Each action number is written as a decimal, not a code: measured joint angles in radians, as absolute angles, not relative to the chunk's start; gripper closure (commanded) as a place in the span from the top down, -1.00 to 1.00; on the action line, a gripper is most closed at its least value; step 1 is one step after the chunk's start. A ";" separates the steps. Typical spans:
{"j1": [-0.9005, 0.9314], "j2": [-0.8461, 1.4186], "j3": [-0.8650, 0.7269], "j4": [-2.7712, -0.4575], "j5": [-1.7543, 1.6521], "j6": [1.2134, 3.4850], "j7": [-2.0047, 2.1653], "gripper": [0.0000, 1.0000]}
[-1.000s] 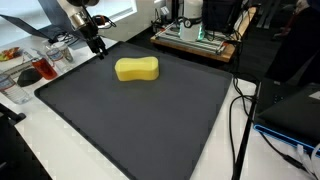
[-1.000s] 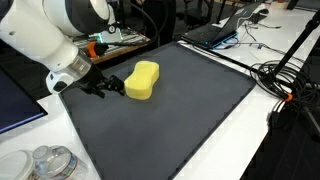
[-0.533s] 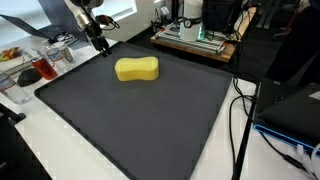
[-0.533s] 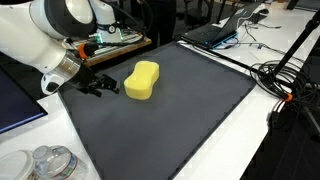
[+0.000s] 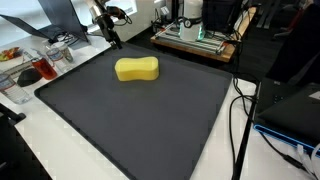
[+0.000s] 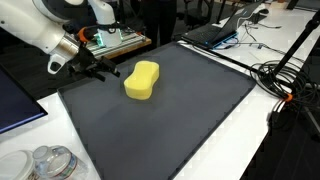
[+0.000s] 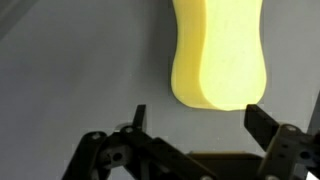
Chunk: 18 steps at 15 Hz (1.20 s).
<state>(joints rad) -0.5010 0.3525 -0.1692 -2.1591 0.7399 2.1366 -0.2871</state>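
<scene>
A yellow peanut-shaped sponge [image 5: 137, 69] [image 6: 142, 80] lies on the far part of a dark grey mat [image 5: 130, 125] [image 6: 170, 120]. My gripper [image 5: 113, 40] [image 6: 103, 72] hangs open just off one end of the sponge, a little above the mat and not touching it. In the wrist view the sponge [image 7: 220, 55] reaches down from the top edge, and its rounded end stops just short of the gap between the spread black fingers of the gripper [image 7: 197, 115]. Nothing sits between the fingers.
Clear plastic containers [image 5: 40, 65] stand beside the mat's edge. A rig with electronics [image 5: 195, 35] sits behind the mat. Black cables [image 5: 240, 110] [image 6: 285, 80] trail along another side. A laptop [image 6: 215, 35] and clear jars [image 6: 45, 160] stand on the white table.
The arm has lifted and swung the open gripper along the mat's back edge, nearer the end of the sponge. The sponge has not moved.
</scene>
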 measured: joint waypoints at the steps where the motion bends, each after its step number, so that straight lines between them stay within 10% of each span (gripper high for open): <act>1: -0.495 0.311 -0.178 -2.209 0.750 2.156 -0.294 1.00; 18: -0.267 -0.343 -0.107 -2.754 0.294 2.378 0.169 1.00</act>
<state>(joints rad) -0.2672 -0.3435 -0.1066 -2.7539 0.2942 2.3783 0.1686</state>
